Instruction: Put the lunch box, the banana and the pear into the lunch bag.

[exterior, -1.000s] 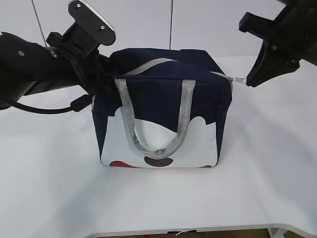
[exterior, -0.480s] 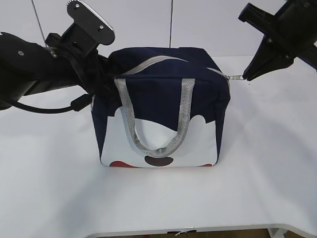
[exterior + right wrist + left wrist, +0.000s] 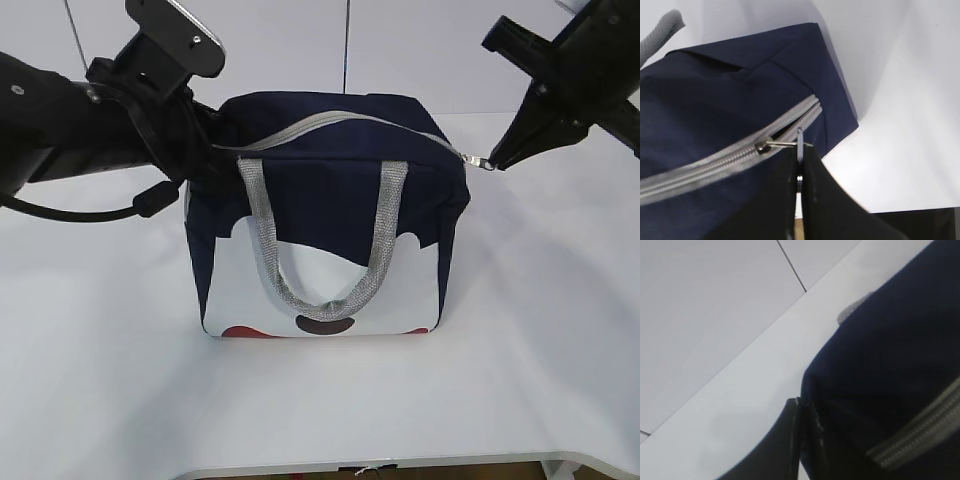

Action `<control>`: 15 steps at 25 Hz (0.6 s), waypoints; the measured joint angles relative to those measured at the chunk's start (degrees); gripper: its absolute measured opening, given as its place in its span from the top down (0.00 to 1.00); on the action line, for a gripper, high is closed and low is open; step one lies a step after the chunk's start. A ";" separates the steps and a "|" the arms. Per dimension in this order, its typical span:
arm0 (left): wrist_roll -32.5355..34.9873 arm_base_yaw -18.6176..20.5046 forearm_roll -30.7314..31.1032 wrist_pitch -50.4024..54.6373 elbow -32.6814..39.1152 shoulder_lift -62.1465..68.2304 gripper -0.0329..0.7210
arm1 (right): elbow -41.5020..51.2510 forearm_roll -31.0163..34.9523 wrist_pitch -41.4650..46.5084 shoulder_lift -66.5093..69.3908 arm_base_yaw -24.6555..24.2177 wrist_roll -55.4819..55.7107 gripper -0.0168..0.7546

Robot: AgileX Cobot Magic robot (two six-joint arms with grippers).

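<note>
gripping now: the right gripper [image 3: 799, 172] has its jaws pressed together on the ring pull [image 3: 799, 145] of the zipper [image 3: 715, 167], at the bag's right top corner.
left side: the left gripper [image 3: 802, 440] is closed thin on a fold of navy fabric at the bag's back left top edge.
where it sits: the lunch bag [image 3: 325, 215] stands upright mid-table [image 3: 110, 390], grey handles [image 3: 320, 250] draped down its front panel.
contents: lunch box, banana and pear are not in view; i cannot tell whether they are inside.
how it handles: likely soft, light cloth that sags and slides when tugged, so one side probably needs anchoring.
best hold: the ring pull is small, thin and could slip out; pinch squarely and pull along the zipper line.
other holds: the webbing handles look sturdy for lifting.
</note>
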 joint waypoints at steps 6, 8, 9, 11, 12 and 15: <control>0.00 0.00 0.00 1.23 0.00 -0.25 0.98 | 0.00 0.49 0.46 0.12 -3.14 -0.26 0.96; 0.00 0.00 0.00 1.45 0.00 -0.35 0.98 | -0.14 0.95 1.34 0.82 -3.63 -0.95 0.95; 0.00 0.00 0.00 1.53 0.00 -0.35 0.98 | -0.27 0.94 1.67 1.50 -3.77 -1.28 0.96; 0.00 0.00 0.00 1.59 0.00 -0.35 0.98 | -0.36 1.06 1.92 2.73 -3.77 -2.12 0.96; 0.00 0.00 0.00 1.59 0.00 -0.35 0.98 | -0.40 1.06 2.02 3.41 -3.77 -2.53 0.96; 0.00 0.00 0.00 1.67 0.00 -0.35 0.98 | -0.40 0.96 2.02 4.96 -3.77 -4.23 0.95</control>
